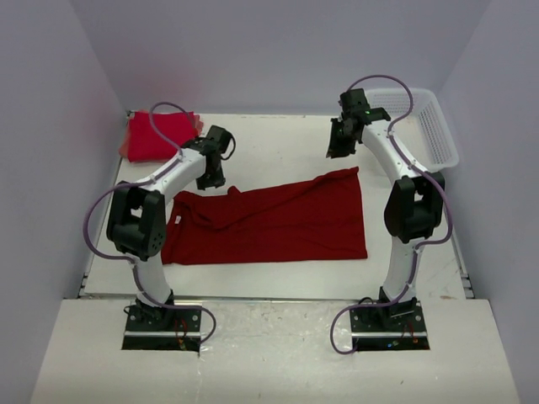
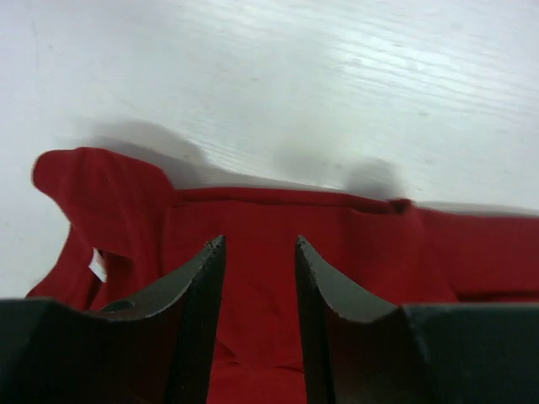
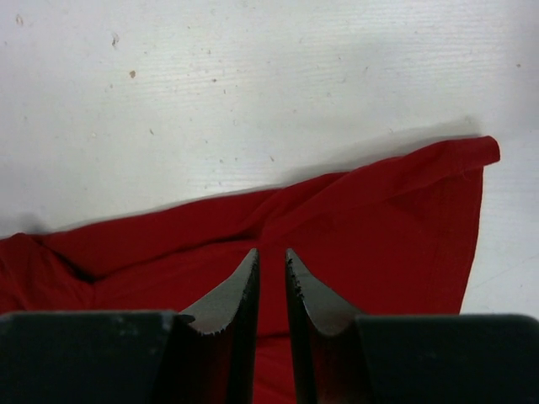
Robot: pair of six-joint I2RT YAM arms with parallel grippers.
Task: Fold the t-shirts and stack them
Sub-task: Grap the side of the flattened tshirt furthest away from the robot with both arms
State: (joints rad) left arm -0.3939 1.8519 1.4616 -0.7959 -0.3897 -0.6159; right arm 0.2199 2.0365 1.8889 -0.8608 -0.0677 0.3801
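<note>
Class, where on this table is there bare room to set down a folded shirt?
Free: the far middle, between the folded shirt and the basket; also the near strip before the spread shirt. Crowded: the centre, under that shirt.

The table (image 1: 278, 143) is seen from above and behind; the spread t-shirt (image 1: 269, 223) is viewed closely, probably obliquely, by both wrist cameras.
</note>
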